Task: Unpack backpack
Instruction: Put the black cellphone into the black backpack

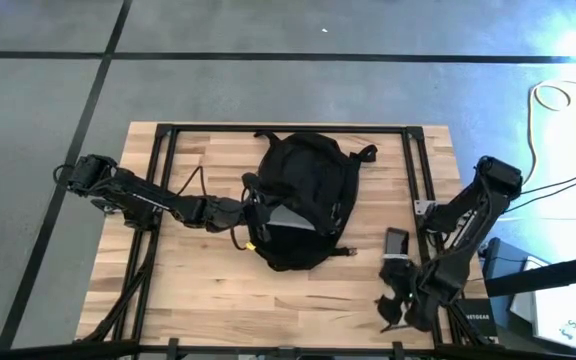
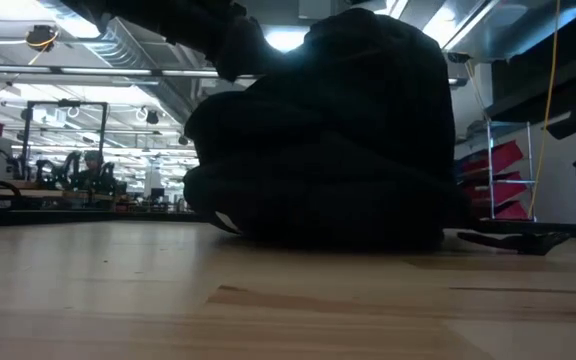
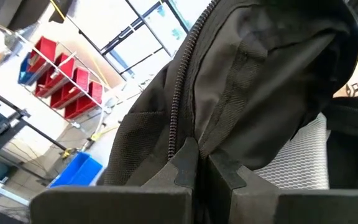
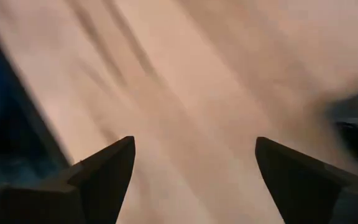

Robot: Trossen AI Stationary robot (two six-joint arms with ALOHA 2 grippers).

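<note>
While the left tool (image 1: 249, 208) is clamped on the fabric at the left edge of the large black fabric backpack (image 1: 303, 200) mid-worktop (image 1: 198, 290), the right tool (image 1: 393, 305) hangs apart, empty, nearer the front-right corner, the backpack to its left.

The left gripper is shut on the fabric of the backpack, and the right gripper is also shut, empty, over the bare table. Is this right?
Not quite. The right gripper is open: the right wrist view shows its two fingers wide apart, empty, over the bare table. The rest holds: the left gripper is shut on the backpack fabric.
</note>
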